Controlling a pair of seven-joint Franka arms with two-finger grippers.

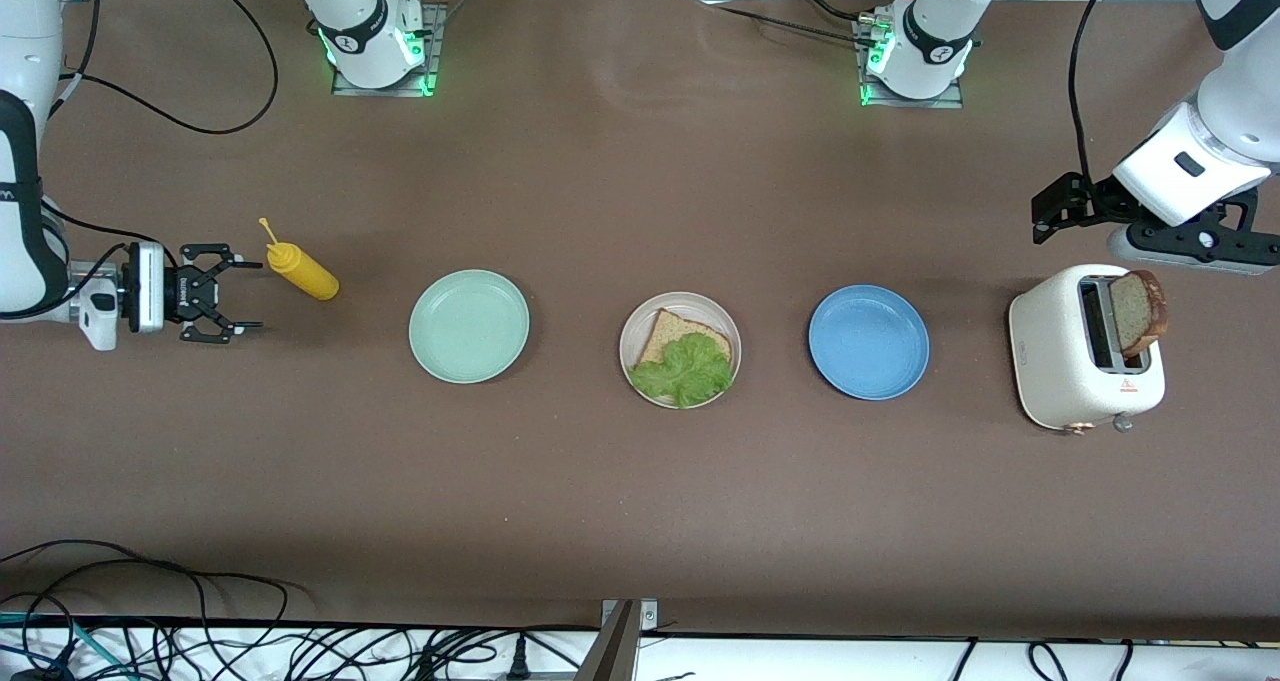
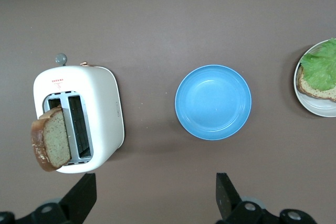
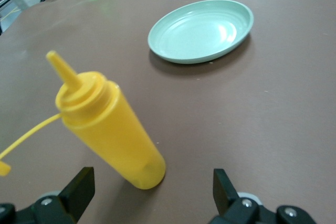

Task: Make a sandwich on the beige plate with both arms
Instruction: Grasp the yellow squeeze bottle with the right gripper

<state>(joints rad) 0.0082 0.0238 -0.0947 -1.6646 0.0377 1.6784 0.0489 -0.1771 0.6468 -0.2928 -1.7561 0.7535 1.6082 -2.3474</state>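
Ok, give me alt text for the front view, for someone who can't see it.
A beige plate at the table's middle holds a bread slice topped with lettuce, between a green plate and a blue plate. A second slice stands in a white toaster under the open left tool; the open right tool is beside a yellow bottle.

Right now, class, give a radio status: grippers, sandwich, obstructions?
Left gripper open above white toaster; right gripper open beside yellow squeeze bottle. Beige plate: one bread slice, lettuce. Second slice in toaster.

Glossy plastic squeeze bottle on a matt brown table.
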